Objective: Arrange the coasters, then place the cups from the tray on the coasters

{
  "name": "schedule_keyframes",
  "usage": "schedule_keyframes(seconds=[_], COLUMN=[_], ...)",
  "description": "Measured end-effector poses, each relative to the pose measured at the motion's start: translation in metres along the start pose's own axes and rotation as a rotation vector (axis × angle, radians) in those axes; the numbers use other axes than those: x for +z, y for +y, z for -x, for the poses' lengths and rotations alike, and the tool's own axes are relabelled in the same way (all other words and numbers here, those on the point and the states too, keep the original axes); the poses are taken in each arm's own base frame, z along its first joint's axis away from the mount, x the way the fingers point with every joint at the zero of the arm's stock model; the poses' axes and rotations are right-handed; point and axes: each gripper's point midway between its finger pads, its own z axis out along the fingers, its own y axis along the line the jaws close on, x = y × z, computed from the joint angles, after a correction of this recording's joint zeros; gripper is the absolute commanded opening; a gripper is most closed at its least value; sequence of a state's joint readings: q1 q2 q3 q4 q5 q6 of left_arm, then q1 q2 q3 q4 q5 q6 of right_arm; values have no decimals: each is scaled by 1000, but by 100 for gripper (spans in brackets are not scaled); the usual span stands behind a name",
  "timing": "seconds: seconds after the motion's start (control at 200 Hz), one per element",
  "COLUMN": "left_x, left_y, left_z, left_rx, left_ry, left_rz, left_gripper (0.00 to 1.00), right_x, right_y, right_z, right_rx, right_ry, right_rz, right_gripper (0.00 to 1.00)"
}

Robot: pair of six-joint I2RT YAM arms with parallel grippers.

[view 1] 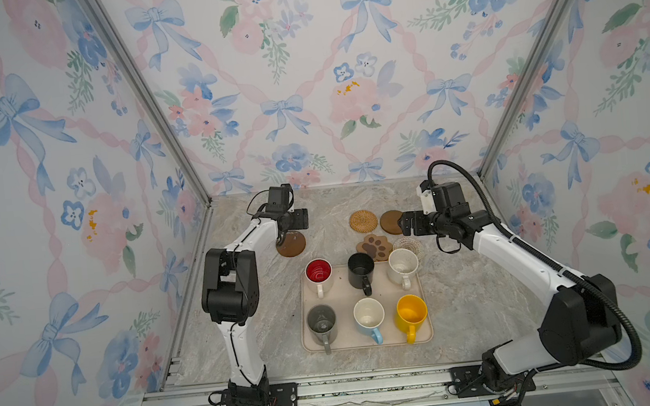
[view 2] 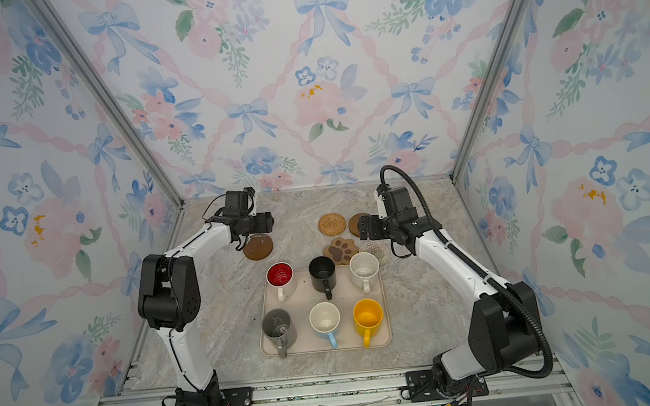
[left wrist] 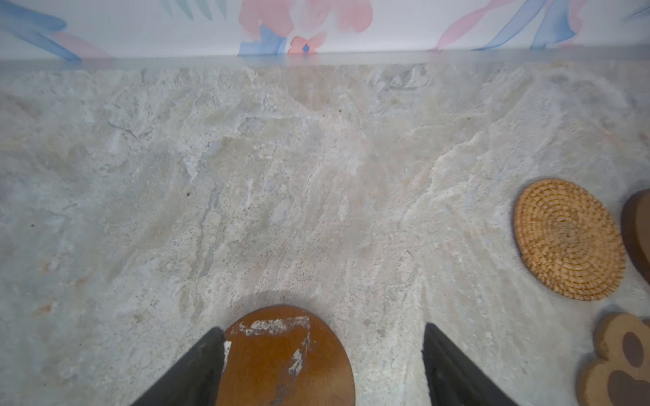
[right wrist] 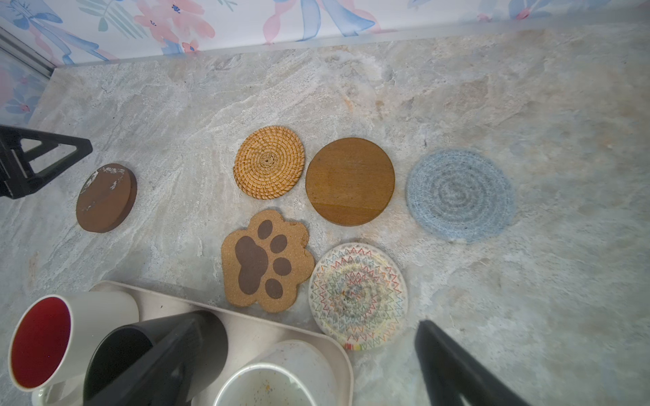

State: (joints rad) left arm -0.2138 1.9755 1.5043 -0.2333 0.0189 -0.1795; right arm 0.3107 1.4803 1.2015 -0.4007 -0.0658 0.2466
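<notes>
My left gripper [left wrist: 322, 327] stands open over a scuffed dark brown disc coaster [view 1: 290, 244]. Open and empty, my right gripper [view 1: 406, 222] hovers above the coaster cluster: rattan round [right wrist: 269, 161], brown disc [right wrist: 350, 181], paw [right wrist: 267, 260], cream woven [right wrist: 358, 293] and blue-grey woven [right wrist: 460, 195]. The blue-grey one is hidden in both top views. On the beige tray [view 1: 342, 292] stand several cups: red-inside white [view 1: 318, 271], black [view 1: 361, 269], cream speckled [view 1: 403, 263], grey [view 1: 321, 320], light blue [view 1: 368, 313], yellow [view 1: 411, 310].
Floral walls close the marble table [view 1: 479, 299] at the back and sides, with slanted metal posts [view 1: 169, 125] at the corners. An aluminium rail [view 1: 373, 386] carrying both arm bases runs along the front edge. The paw and cream coasters lie close to the tray's far rim.
</notes>
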Motion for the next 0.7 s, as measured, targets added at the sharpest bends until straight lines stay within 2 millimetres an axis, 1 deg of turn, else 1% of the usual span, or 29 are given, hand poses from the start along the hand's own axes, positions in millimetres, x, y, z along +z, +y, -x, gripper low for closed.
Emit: schedule_keyframes(seconds=[0.02, 0.05, 0.06, 0.065, 0.07, 0.075, 0.1, 0.105, 0.11, 0.155, 0.16, 0.18, 0.19, 0.205, 0.225, 0.23, 0.245, 0.255, 0.26, 0.265, 0.275, 0.28, 0.285, 0.315, 0.345, 0.39, 0.46, 0.56, 0.7], left_x=[-2, -5, -7, -7, -7, -7, -10, -10, -10, -15, -15, -16, -18, -19, -21, -22, -23, -23, -24, -24, -25, -25, -25, -26, -26, -24, -16, -2, 9], left_y=[-5, -14, -18, -19, -20, -20, -31, -33, -33, -56, -56, -65, -71, -77, -87, -90, -95, -102, -104, -106, -110, -112, -112, -127, -138, -152, -161, -167, -172], left_z=[3, 9, 11, 12, 12, 12, 17, 17, 17, 24, 24, 26, 27, 28, 29, 30, 30, 31, 31, 31, 31, 31, 31, 30, 29, 24, 12, -10, -37], left_rx=[0, 4, 8, 8, 6, 6, 15, 12, 12, 36, 36, 38, 47, 52, 58, 64, 64, 63, 68, 72, 74, 72, 72, 73, 82, 77, 66, 58, 54], left_ry=[-8, -22, -27, -28, -29, -29, -39, -39, -39, -55, -55, -58, -60, -64, -66, -67, -68, -68, -68, -69, -69, -69, -69, -63, -59, -41, -2, 58, 130], left_rz=[-10, -30, -38, -41, -44, -44, -70, -76, -76, -130, -130, -150, -166, -180, -206, -213, -225, -245, -251, -256, -267, -272, -272, -319, -353, -403, -444, -472, -487], left_gripper=[74, 71, 70, 69, 69, 68, 66, 66, 65, 60, 60, 57, 56, 54, 51, 51, 48, 47, 46, 45, 43, 42, 41, 34, 28, 16, 0, 0, 0], right_x=[1, 3, 4, 5, 5, 5, 8, 8, 9, 16, 16, 19, 21, 23, 28, 28, 31, 33, 36, 36, 38, 39, 39, 48, 55, 68, 81, 96, 113], right_y=[1, 3, 3, 4, 5, 5, 6, 7, 7, 12, 12, 14, 15, 16, 18, 18, 19, 20, 20, 20, 20, 20, 20, 23, 24, 25, 22, 16, 8], right_z=[0, 1, 1, 2, 2, 2, 3, 3, 3, 5, 5, 6, 7, 7, 7, 7, 7, 7, 7, 7, 7, 7, 7, 7, 5, 1, -6, -16, -32], right_rx=[5, 2, 5, 2, -5, -5, 2, 1, -5, 1, 1, -9, 3, -1, 2, 2, -1, -7, 3, 3, 5, 2, 2, 0, 12, 27, 42, 58, 77], right_ry=[3, 8, 9, 9, 10, 10, 17, 18, 20, 35, 35, 42, 47, 51, 63, 63, 72, 79, 88, 88, 95, 97, 97, 119, 144, 190, 246, 322, 407], right_rz=[5, 15, 17, 19, 24, 24, 31, 34, 38, 59, 59, 73, 78, 82, 98, 98, 106, 113, 118, 118, 122, 126, 126, 151, 166, 198, 220, 237, 247], right_gripper=[81, 72, 67, 67, 64, 64, 57, 55, 55, 42, 42, 37, 33, 30, 23, 23, 18, 16, 13, 13, 10, 7, 7, 1, 0, 0, 0, 0, 0])
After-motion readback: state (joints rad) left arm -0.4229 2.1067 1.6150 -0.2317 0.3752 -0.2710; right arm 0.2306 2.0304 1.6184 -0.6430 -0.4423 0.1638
